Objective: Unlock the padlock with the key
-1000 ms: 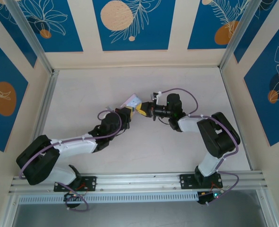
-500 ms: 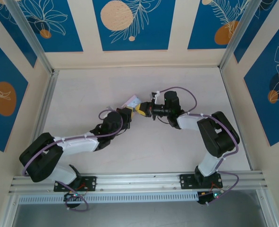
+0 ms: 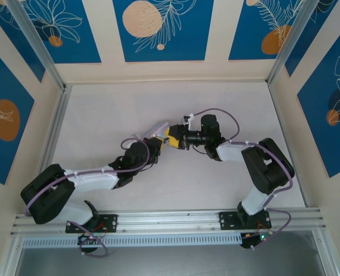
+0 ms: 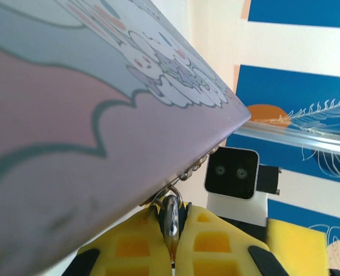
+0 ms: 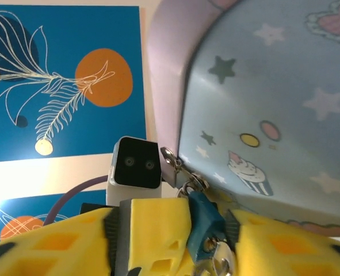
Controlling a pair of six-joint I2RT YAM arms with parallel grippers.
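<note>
The pastel tin is lifted off the table between the two arms. From its clasp hangs the padlock, with a dark blue body and a silvery shackle. My left gripper is shut on the padlock, its yellow pads pressed on both sides. The small silvery key sticks out of the lock's lower end. My right gripper stands open around the lock and key. Its yellow fingers are spread wide and do not pinch the key. From above, the two grippers meet nose to nose: left gripper, right gripper.
The tin crowds the left wrist view, and its starry blue face looms over the right fingers. The white table is walled by blue patterned panels. A metal rail runs along the near edge.
My right gripper has opened and let go of the key. The left arm has shifted slightly and the tin now sits lower and more tilted.
</note>
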